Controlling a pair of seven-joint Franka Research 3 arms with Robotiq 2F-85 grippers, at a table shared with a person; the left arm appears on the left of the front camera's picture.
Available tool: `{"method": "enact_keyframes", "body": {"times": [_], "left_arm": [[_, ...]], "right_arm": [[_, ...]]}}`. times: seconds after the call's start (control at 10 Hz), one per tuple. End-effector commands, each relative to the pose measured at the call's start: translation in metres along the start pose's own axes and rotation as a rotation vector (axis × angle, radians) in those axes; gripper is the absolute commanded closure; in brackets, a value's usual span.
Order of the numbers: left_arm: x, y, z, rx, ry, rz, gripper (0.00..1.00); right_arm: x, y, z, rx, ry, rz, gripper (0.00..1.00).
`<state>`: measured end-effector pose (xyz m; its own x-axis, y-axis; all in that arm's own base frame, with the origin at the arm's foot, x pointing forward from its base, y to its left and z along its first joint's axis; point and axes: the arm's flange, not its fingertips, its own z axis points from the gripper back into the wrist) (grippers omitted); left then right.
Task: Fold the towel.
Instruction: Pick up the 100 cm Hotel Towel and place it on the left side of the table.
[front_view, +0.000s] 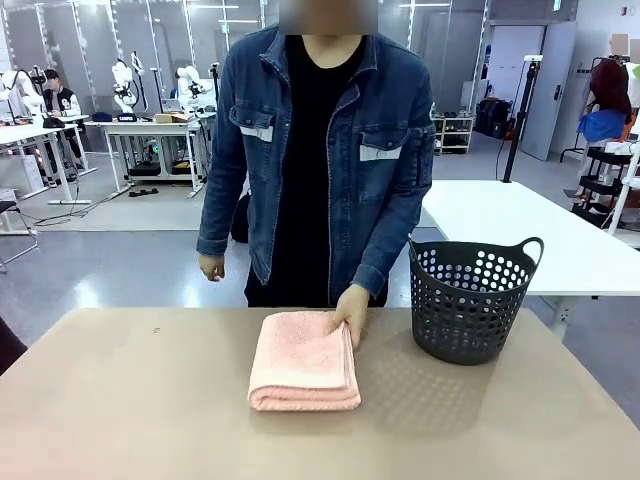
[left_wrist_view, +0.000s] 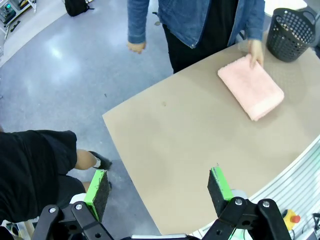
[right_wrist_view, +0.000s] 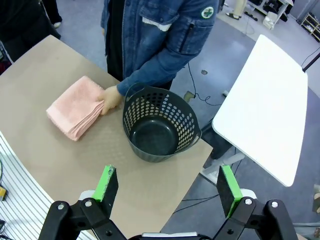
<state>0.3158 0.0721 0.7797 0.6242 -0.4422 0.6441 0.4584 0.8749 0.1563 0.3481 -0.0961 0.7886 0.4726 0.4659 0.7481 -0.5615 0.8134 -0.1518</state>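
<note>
a lab — white work tables (front_view: 510, 225), a tripod pole (front_view: 521, 120), loose cables (front_view: 75, 212) on grey floor (front_view: 120, 265).

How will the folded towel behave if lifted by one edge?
Probably floppy: the towel is soft cloth in stacked layers, so it would likely sag and unfold. Pushed, it may bunch rather than slide, since the person's hand rests on one corner.

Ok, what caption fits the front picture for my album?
A person's hand touches the folded pink towel beside a dark basket on the table.
</note>
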Motion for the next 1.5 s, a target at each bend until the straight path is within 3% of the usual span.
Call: {"method": "enact_keyframes", "body": {"times": [0.0, 1.4], "left_arm": [[-0.0005, 0.0001, 0.0027, -0.003, 0.006, -0.008, 0.00], [-0.0005, 0.0001, 0.0027, -0.003, 0.006, -0.008, 0.00]], "right_arm": [[-0.0007, 0.0000, 0.0007, -0.001, 0.008, 0.002, 0.00], [-0.0007, 0.0000, 0.0007, -0.001, 0.008, 0.002, 0.00]]}}
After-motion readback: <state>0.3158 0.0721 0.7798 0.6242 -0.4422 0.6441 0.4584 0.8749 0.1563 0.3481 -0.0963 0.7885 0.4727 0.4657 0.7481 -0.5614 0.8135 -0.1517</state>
